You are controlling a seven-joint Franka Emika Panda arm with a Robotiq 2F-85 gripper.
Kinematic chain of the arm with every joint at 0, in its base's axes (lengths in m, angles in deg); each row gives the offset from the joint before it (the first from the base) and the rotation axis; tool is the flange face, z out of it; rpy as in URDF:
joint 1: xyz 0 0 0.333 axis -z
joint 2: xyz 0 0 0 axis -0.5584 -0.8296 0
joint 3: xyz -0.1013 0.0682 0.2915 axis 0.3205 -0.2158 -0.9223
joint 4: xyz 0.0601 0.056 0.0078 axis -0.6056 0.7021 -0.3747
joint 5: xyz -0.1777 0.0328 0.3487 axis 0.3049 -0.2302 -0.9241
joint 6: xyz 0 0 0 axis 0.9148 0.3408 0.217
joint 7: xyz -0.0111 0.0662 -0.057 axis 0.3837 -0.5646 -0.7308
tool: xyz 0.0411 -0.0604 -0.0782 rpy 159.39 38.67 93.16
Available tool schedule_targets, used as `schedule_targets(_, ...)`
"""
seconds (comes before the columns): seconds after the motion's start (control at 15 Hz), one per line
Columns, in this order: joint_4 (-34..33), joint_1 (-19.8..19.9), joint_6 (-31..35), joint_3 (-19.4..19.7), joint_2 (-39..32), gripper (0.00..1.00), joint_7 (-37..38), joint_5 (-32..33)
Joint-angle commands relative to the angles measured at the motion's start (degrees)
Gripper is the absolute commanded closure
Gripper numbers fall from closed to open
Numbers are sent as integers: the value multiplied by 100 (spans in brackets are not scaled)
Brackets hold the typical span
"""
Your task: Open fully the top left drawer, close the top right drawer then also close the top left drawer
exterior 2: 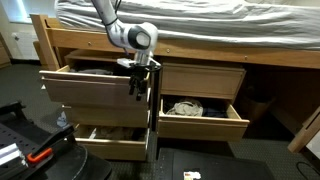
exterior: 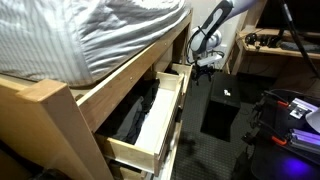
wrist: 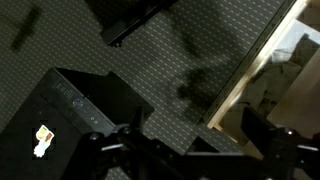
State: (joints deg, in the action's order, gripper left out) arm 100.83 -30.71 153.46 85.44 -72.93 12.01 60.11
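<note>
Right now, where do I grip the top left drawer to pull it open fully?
Likely the front's top edge on the top left drawer: flat, no handle shows, and it stands open, baring that lip. Come from above, beside the gripper.

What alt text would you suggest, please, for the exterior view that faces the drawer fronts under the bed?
The robot's tool hangs in front of the right end of the top left drawer, which is pulled out beneath a wooden bed. The top right drawer looks shut, while the lower left drawer and lower right drawer stand open.
</note>
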Motion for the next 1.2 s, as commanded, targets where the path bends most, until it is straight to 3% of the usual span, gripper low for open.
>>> schedule_targets(0.0, 145, -151, 256, -25, -32, 0, 117, 102)
schedule_targets(0.13, 335, -372, 550, -15, -51, 0, 249, 155)
schedule_targets(0.27, 384, -313, 806, -31, -16, 0, 256, 58)
schedule_targets(0.73, 881, 451, 3751, -881, -151, 0, -359, -1083)
schedule_targets(0.93, 930, 1095, 5010, -1613, -449, 0, -704, -1300)
schedule_targets(1.0, 930, 1303, 5090, -1820, -504, 0, -742, -1238)
schedule_targets(1.07, 885, 859, 4751, -1381, -426, 0, -449, -1146)
schedule_targets(1.13, 885, 1029, 4906, -1563, -496, 0, -492, -1142)
